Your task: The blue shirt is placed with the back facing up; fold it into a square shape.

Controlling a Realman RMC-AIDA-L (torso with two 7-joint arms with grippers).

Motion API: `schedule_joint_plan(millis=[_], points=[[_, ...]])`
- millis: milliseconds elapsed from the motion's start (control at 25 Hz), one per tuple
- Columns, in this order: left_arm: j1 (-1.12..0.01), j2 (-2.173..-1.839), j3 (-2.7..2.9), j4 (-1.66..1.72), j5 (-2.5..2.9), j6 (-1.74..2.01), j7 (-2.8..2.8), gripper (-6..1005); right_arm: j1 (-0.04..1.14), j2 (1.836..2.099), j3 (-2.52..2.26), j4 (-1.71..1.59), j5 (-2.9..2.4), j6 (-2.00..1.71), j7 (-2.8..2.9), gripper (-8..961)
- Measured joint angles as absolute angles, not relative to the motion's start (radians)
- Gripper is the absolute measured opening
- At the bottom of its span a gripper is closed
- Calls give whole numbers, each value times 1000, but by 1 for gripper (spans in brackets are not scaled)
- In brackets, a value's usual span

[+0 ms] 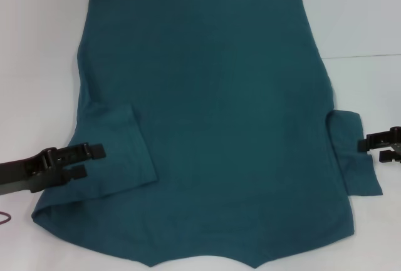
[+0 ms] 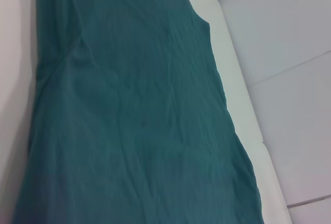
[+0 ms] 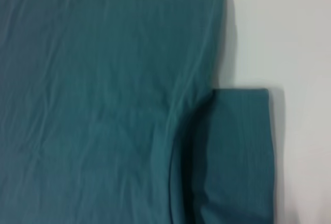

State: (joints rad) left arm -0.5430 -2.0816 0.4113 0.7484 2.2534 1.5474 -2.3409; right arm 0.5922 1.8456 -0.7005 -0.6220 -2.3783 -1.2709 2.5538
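The blue shirt (image 1: 219, 114) lies flat on the white table, plain side up, and fills most of the head view. Its left sleeve (image 1: 119, 152) is folded inward onto the body, while the right sleeve (image 1: 354, 152) sticks out sideways. My left gripper (image 1: 91, 161) hovers open over the folded left sleeve with nothing between its fingers. At the outer edge of the right sleeve my right gripper (image 1: 363, 146) is open, its tips just at the cloth. The wrist views show only the shirt (image 2: 134, 115), the right sleeve (image 3: 238, 157) and the white table.
The white table (image 1: 37, 64) borders the shirt on the left, right and far sides. A thin seam line (image 1: 363, 56) crosses the table at the right. The shirt's near edge (image 1: 207, 260) reaches close to the front of the view.
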Motion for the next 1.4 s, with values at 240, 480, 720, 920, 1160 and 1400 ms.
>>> schedule_joint_plan(millis=[240, 480, 720, 920, 1160, 1400], points=[[-541, -2083, 411, 748, 2253, 1547, -2341, 893, 593, 1856, -704, -620, -2400, -1251, 2551, 698], [-540, -2083, 411, 749, 2253, 1548, -2341, 893, 599, 1872, -704, -620, -2401, -1236, 2547, 697], [-540, -2083, 411, 749, 2253, 1547, -2341, 893, 606, 1878, -706, -612, -2401, -1214, 2546, 696], [-540, -2083, 411, 749, 2253, 1546, -2342, 892, 614, 1879, -707, -609, -2401, -1211, 2546, 696], [-540, -2083, 411, 749, 2253, 1538, -2343, 892, 621, 1889, -707, -607, -2400, -1211, 2543, 695], [-540, -2083, 411, 749, 2253, 1536, -2345, 893, 622, 1890, -699, -607, -2391, -1219, 2543, 694]])
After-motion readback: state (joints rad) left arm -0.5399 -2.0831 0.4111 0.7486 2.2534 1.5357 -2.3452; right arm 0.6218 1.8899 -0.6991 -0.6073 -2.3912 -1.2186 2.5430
